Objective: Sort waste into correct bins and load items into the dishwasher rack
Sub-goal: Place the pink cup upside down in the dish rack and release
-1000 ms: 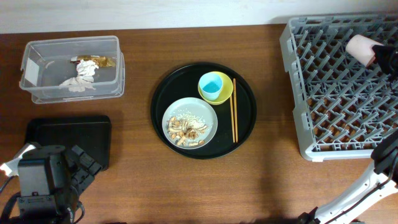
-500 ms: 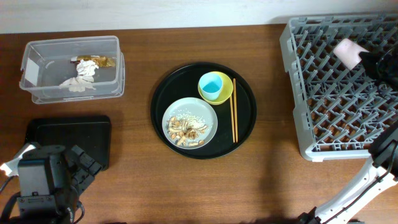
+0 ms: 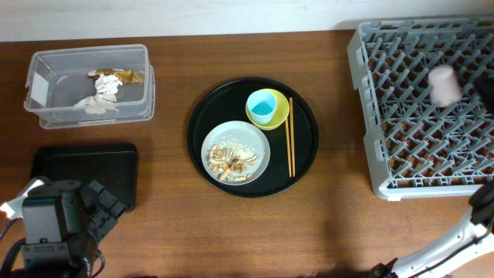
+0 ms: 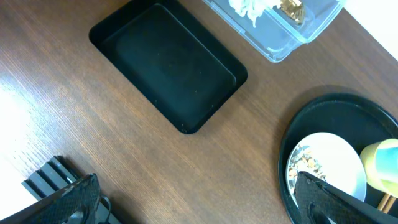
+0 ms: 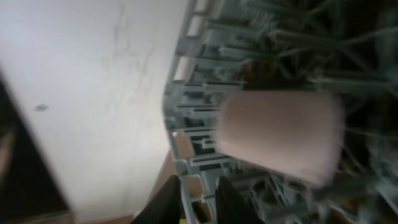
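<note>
The pale pink cup (image 3: 444,83) lies blurred on the pegs of the grey dishwasher rack (image 3: 409,123), free of any finger. In the right wrist view this cup (image 5: 280,134) is ahead of my right gripper (image 5: 200,202), whose fingers stand a little apart with only the rack rim between them. My left gripper (image 4: 199,205) hangs wide open over bare table. A light blue cup (image 3: 264,106) sits in the yellow bowl (image 3: 282,117). The grey-green plate (image 3: 258,144) holds food scraps (image 3: 231,161). Crumpled paper (image 3: 100,99) and a gold wrapper (image 3: 128,76) lie in the clear box (image 3: 46,85).
The plate, bowl and wooden chopsticks (image 3: 290,139) rest on a round black tray (image 3: 309,147) at mid-table. A shallow black rectangular tray (image 3: 85,166) lies at the front left, just ahead of the left arm. The rack fills the right side.
The right gripper's fingers have parted and the pink cup has left them, dropping from the rack's far right corner onto the pegs. The left arm has not moved.
</note>
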You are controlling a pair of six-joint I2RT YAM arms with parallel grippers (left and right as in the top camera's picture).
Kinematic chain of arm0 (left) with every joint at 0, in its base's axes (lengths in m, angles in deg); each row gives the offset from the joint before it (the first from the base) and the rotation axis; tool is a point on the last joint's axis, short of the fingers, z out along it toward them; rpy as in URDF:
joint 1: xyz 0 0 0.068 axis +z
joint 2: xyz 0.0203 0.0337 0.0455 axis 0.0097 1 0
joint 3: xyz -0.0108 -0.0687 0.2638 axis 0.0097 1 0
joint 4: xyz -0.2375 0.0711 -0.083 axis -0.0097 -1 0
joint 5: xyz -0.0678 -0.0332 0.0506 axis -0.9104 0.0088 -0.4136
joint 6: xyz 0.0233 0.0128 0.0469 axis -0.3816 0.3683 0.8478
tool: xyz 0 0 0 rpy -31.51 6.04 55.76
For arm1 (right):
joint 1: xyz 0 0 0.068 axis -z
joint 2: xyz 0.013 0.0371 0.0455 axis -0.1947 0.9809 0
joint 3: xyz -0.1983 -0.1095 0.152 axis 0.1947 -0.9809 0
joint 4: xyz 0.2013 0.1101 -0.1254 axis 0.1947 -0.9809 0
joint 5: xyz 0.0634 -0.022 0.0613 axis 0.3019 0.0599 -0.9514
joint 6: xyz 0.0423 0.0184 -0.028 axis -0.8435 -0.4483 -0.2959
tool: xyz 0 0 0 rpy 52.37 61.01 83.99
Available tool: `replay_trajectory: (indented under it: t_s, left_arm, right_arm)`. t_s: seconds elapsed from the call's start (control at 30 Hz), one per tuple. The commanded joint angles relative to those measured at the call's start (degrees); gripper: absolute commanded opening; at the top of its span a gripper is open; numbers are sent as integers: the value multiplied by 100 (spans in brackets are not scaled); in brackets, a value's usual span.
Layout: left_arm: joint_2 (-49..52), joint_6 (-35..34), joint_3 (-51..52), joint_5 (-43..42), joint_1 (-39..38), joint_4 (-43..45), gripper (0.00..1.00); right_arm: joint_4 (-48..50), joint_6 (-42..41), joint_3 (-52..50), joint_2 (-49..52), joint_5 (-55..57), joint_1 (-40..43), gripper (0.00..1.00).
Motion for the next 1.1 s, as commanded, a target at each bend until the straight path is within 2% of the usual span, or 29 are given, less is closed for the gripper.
replay_trajectory:
  t_s: [0.0,0.17,0.27,0.43,0.5,0.57,0.7,1.07]
  left_arm:
    - [-2,-72,-9,-2,13,7,99]
    - [-2,-74,-9,-2,13,7,99]
    - [-2,-74,-9,-2,13,7,99]
    - [-2,-74,-9,-2,13,7,99]
    - [-2,-72,-9,-2,13,7,99]
    - [-2,-74,-9,-2,13,7,99]
    - [-2,-74,-9,-2,13,7,99]
    - [-2,-74,-9,-2,13,7,99]
  right_arm:
    - [-472,632,50,-905,1738,9,26]
    - [-529,940,50,-1515,2433,-166,46]
    - [-417,942,48,-1506,2743,-501,47]
    - [-168,1067,48,-1099,4594,-1652,18]
    - [-26,1067,48,-872,5158,-2022,13]
    - [28,1032,48,-573,5779,-2376,10]
    - [28,894,48,-273,6642,-2573,10]
    - [-367,914,50,-249,7370,-2190,9]
